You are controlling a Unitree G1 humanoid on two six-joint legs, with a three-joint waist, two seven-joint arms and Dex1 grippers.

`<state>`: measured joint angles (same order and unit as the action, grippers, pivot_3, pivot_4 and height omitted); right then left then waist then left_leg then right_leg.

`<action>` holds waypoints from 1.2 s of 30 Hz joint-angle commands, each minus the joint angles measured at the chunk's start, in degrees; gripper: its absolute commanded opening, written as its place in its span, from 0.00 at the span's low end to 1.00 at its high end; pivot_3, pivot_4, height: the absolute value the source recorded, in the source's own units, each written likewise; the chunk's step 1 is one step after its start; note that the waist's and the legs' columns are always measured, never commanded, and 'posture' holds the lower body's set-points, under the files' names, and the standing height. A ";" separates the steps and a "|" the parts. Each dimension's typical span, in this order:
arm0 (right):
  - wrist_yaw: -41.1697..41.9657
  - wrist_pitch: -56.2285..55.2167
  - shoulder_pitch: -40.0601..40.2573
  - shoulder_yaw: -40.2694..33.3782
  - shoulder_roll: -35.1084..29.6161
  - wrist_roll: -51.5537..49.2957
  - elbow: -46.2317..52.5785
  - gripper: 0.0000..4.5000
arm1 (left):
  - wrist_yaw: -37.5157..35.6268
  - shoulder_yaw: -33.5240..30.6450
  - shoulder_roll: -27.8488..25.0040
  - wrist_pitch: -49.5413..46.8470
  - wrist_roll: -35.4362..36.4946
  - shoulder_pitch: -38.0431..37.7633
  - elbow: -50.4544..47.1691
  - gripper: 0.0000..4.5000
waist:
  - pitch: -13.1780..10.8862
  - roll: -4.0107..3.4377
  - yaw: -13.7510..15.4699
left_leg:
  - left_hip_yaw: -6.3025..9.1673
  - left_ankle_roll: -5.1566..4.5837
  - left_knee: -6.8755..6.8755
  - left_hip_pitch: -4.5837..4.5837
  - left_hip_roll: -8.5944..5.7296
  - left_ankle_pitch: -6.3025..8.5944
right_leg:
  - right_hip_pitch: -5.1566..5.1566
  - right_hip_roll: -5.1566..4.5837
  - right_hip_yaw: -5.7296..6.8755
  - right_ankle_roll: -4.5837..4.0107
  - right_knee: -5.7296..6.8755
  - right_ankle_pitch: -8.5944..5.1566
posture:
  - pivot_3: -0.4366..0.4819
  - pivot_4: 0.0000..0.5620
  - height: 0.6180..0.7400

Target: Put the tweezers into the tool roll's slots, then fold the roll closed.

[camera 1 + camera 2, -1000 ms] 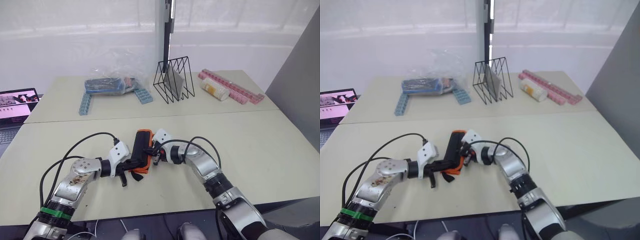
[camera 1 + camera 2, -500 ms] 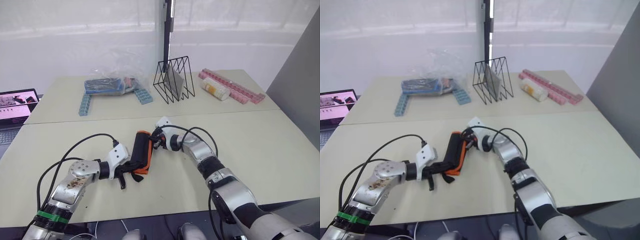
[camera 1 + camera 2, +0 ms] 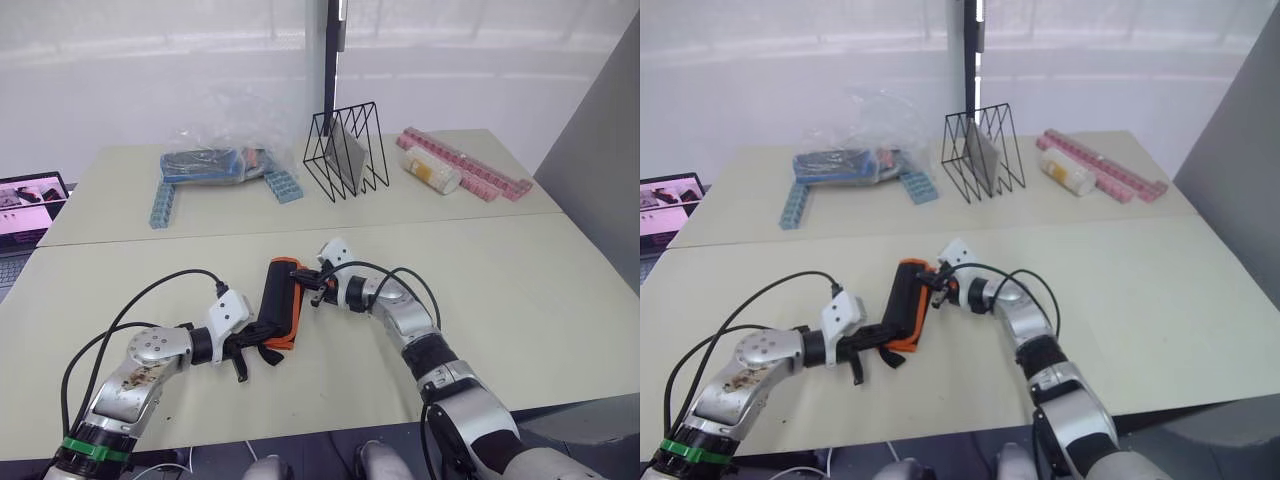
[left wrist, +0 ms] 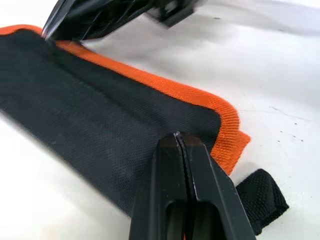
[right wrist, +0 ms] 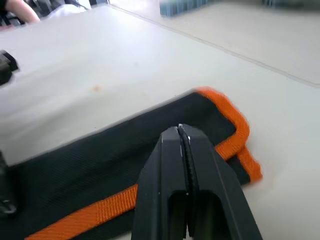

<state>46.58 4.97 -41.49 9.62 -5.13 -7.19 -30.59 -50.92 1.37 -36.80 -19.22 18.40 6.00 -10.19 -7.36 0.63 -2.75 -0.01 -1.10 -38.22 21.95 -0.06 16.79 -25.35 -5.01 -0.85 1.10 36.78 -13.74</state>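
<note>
- Tool roll (image 3: 280,316) folded shut, lying on the near table (image 3: 520,290) between both grippers.
- Left gripper (image 4: 179,141): fingers pressed together on the black fabric, strap (image 4: 261,200) beside.
- Right gripper (image 5: 180,131): fingers together against the orange-edged end.
- Farther back: wire rack (image 3: 347,152), plastic bag (image 3: 215,160), laptop (image 3: 28,197).

Folded black fabric tool roll with orange edging (image 3: 281,303) lying on the near pale table (image 3: 520,300), its black strap (image 4: 260,197) at the end nearer the robot. Left end effector (image 3: 243,345) meets the roll's near-left end; right end effector (image 3: 316,283) meets its right edge. On the far table: clear plastic bag of blue items (image 3: 215,160) at left, black wire rack (image 3: 346,152) at centre, pink strips (image 3: 465,170) at right. Open laptop (image 3: 25,205) beyond the table's left edge.
</note>
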 commanded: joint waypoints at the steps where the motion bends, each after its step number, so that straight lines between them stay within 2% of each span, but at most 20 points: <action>1: -0.11 2.62 1.42 -2.50 -2.78 -2.44 10.59 0.00 | 2.84 -6.92 -0.28 -3.52 4.54 -1.38 -4.99 0.00 | -0.02 0.01 0.25 | 0.05 0.01 -0.13 0.18 0.01 -0.01 | -0.10 0.02 0.04 0.00 0.03 0.00 | 0.48 0.27 0.87; 2: -0.15 3.69 2.07 -2.84 -3.43 -2.98 12.48 0.00 | 3.25 -7.77 -0.45 -4.02 4.93 -1.87 -5.99 0.00 | -0.03 0.01 0.30 | 0.06 0.01 -0.21 0.23 0.00 0.00 | -0.11 0.03 0.10 0.00 0.02 0.00 | 0.48 0.27 0.87; 6: 3.05 11.51 8.03 -6.25 -11.21 -8.29 26.30 0.00 | 5.36 -20.07 -0.82 -9.83 14.60 -7.27 -13.73 0.00 | -0.19 0.12 0.64 | 0.11 -0.07 -0.28 0.26 -0.02 0.04 | 0.03 -0.03 0.14 0.03 -0.09 0.01 | 0.48 0.27 0.87; 9: 4.87 15.00 12.38 -8.92 -17.15 -11.30 32.54 0.00 | 4.76 -26.87 -2.75 -10.52 15.63 -13.93 -15.96 0.00 | -0.28 0.14 0.79 | 0.12 -0.24 -0.42 0.23 -0.03 0.14 | 0.13 -0.05 0.16 0.04 -0.13 0.01 | 0.48 0.27 0.87; 10: 5.39 15.58 14.19 -10.29 -19.12 -12.23 33.90 0.06 | 4.14 -29.74 -3.00 -10.37 15.97 -16.89 -15.65 0.00 | -0.33 0.17 0.82 | 0.11 -0.26 -0.44 0.22 -0.04 0.15 | 0.15 -0.05 0.18 0.05 -0.15 0.00 | 0.48 0.27 0.87; 13: 8.61 15.32 21.07 -14.02 -24.64 -14.63 36.16 0.27 | 1.41 -37.20 -3.36 -7.47 14.69 -26.19 -13.23 0.19 | -0.40 0.23 0.77 | 0.03 -0.27 -0.45 0.12 -0.01 0.16 | 0.26 0.06 0.22 0.05 -0.68 0.00 | 0.48 0.27 0.87; 17: 8.80 11.70 28.37 -20.59 -28.04 -16.22 32.90 0.57 | -0.71 -44.48 -2.32 -3.65 14.68 -32.69 -9.53 0.48 | -0.56 0.39 1.59 | 0.01 -0.31 -0.51 0.00 0.01 0.18 | 0.41 0.08 0.22 0.04 -0.70 -0.01 | 0.48 0.27 0.87; 23: 8.88 4.68 36.89 -28.29 -31.92 -15.94 26.76 1.00 | -3.89 -51.24 -2.45 2.85 12.78 -37.90 0.07 0.92 | -0.70 0.41 2.55 | -0.10 -0.40 -0.59 -0.62 -0.03 0.23 | 1.16 -0.08 0.26 0.05 -0.95 -0.03 | 0.48 0.27 0.87; 24: 8.93 3.76 37.53 -29.25 -32.37 -15.95 25.19 1.00 | -4.16 -52.00 -2.73 3.69 12.58 -38.08 2.18 0.99 | -0.70 0.42 2.57 | -0.13 -0.40 -0.60 -0.65 -0.02 0.23 | 1.18 -0.08 0.25 0.05 -0.95 -0.03 | 0.48 0.27 0.87; 28: 8.47 -0.90 37.52 -31.28 -33.59 -15.06 18.65 1.00 | -4.22 -52.76 -3.62 5.25 12.78 -37.26 5.02 1.00 | -0.70 0.49 2.56 | -0.20 -0.40 -0.63 -0.75 -0.01 0.23 | 1.24 -0.01 0.23 0.06 -0.89 -0.02 | 0.48 0.27 0.87; 36: 8.50 -3.87 36.98 -30.75 -33.96 -14.90 16.31 1.00 | -3.43 -48.93 -5.41 4.65 11.42 -33.76 4.81 1.00 | -0.69 0.50 2.35 | -0.22 -0.40 -0.61 -0.76 0.03 0.23 | 1.22 0.02 0.15 0.08 -0.82 0.00 | 0.48 0.27 0.87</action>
<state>54.94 2.32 -4.23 -20.26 -38.00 -21.74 -14.82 -54.53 -47.40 -41.30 -15.05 30.14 -27.66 -4.54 -8.05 1.13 -0.40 -0.23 -1.50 -38.82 21.19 -0.02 17.02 -24.13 -5.02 -0.69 1.19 35.96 -13.74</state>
